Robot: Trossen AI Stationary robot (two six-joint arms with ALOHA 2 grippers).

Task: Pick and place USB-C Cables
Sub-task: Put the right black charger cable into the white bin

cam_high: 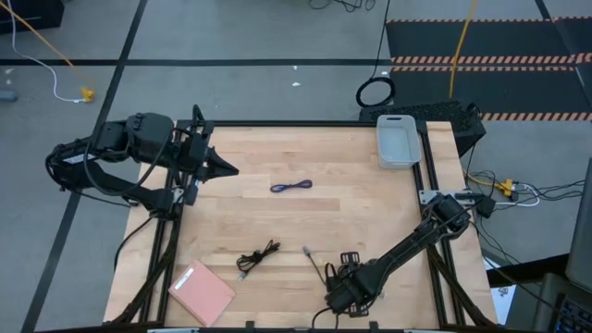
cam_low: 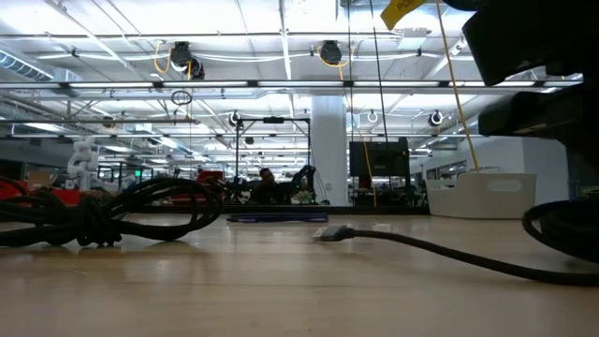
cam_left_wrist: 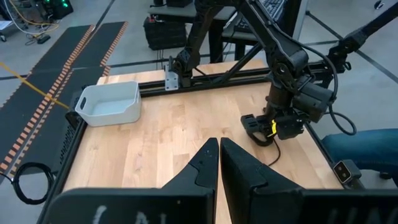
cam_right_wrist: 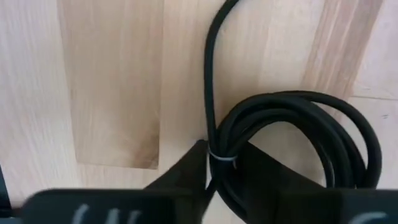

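- Right gripper (cam_high: 344,282) is down at the near edge of the table, on top of the coiled black cable (cam_right_wrist: 298,137). Right wrist view: fingers (cam_right_wrist: 186,171) pinch the coil strands where a thin light tie wraps them. Looks clenched on the coil, still on the wood, not lifted.
- Coil's loose end (cam_high: 313,261) runs from the gripper toward the table centre, plug at the tip. So the long axis of that tail points away from the near edge.
- Bundled black cable (cam_high: 257,257) lies just beside that tail, between it and the pink pad (cam_high: 201,291). Long axis diagonal.
- Blue-purple cable (cam_high: 290,187) sits mid-table, long axis across the table, roughly between the two arms.
- White bin (cam_high: 398,141) is at the far right corner, well apart from the right gripper; likely drop point, my guess. The lift has to carry the coil across the table's full depth, tail dragging.
- Left gripper (cam_high: 225,169) hovers at the far left, fingers pressed together, empty. It's the nearer arm to the blue-purple cable.
- No brand, label or readable writing visible on the cables.
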